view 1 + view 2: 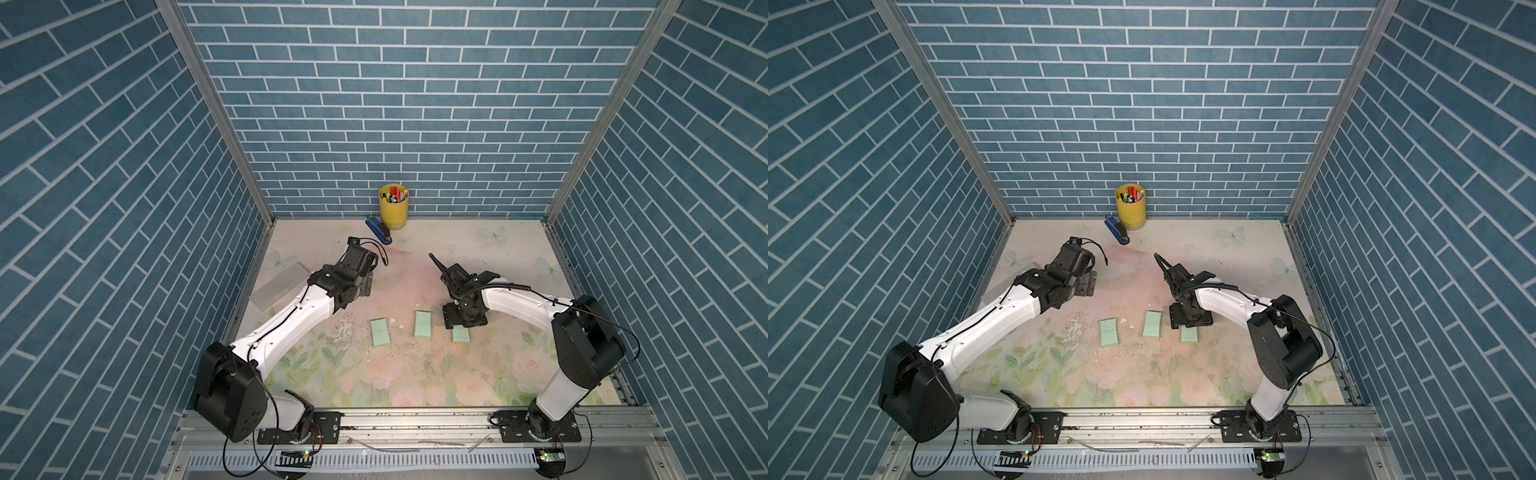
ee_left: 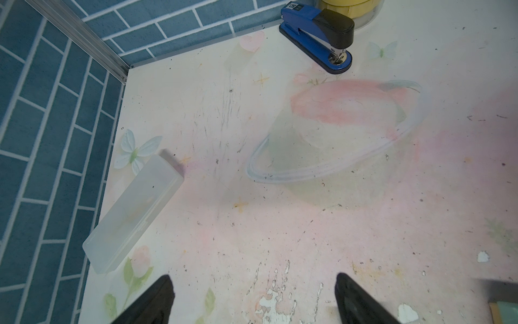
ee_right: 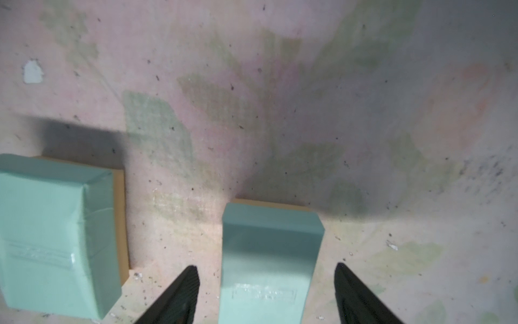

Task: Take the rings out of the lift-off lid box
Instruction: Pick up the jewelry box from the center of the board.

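My floral table (image 1: 415, 374) carries three mint-green boxes in a row near its middle: the left box (image 1: 380, 332), the middle box (image 1: 423, 324) and the right box (image 1: 461, 333). All three have their lids on, so the rings are hidden from me. My right gripper (image 3: 266, 266) hangs straight above the right box (image 3: 269, 238), its jaws apart with the box between them and a gap showing on each side. My left gripper (image 2: 253, 275), jaws also spread, sits over bare table, farther back and left of the row.
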Available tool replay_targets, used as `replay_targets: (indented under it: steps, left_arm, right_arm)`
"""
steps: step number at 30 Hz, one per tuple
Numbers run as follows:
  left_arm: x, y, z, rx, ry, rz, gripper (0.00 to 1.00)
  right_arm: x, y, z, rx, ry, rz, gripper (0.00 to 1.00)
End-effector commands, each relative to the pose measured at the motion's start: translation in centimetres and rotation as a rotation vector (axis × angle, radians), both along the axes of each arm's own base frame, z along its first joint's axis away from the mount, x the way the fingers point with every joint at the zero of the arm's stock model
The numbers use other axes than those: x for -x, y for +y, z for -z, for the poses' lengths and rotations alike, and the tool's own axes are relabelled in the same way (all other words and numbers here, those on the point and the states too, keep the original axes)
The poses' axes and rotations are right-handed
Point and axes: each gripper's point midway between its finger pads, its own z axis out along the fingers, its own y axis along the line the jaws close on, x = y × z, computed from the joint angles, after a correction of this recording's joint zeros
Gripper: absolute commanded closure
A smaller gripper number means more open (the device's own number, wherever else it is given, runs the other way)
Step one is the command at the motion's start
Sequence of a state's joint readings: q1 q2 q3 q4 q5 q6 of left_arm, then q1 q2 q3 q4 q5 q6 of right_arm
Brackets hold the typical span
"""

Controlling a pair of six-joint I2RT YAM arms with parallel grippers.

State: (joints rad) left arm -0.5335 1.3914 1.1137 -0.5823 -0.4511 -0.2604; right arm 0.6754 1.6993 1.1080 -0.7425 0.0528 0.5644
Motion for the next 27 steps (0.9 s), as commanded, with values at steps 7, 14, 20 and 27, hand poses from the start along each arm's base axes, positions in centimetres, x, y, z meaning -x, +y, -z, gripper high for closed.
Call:
replay_targets:
  steps: [7, 14, 20, 27]
  left_arm:
    - [0.09, -0.09, 0.51, -0.014, 0.020, 0.010, 0.09]
    - [0.12, -0.20, 0.84, -0.013, 0.032, 0.014, 0.08]
    - [0.16, -0.30, 0.85, -0.010, 0.037, 0.018, 0.08]
    - [0.33, -0.42, 0.96, -0.002, 0.046, 0.025, 0.08]
  right_arm:
    - [-1.72, 0.51, 0.38, 0.010, -0.022, 0.038, 0.37]
    - [-1.99, 0.68, 0.58, 0.017, -0.019, 0.030, 0.44]
    - [-1.92, 0.59, 0.51, 0.018, -0.020, 0.028, 0.53]
    - [-1.94, 0.51, 0.16, 0.018, -0.028, 0.018, 0.58]
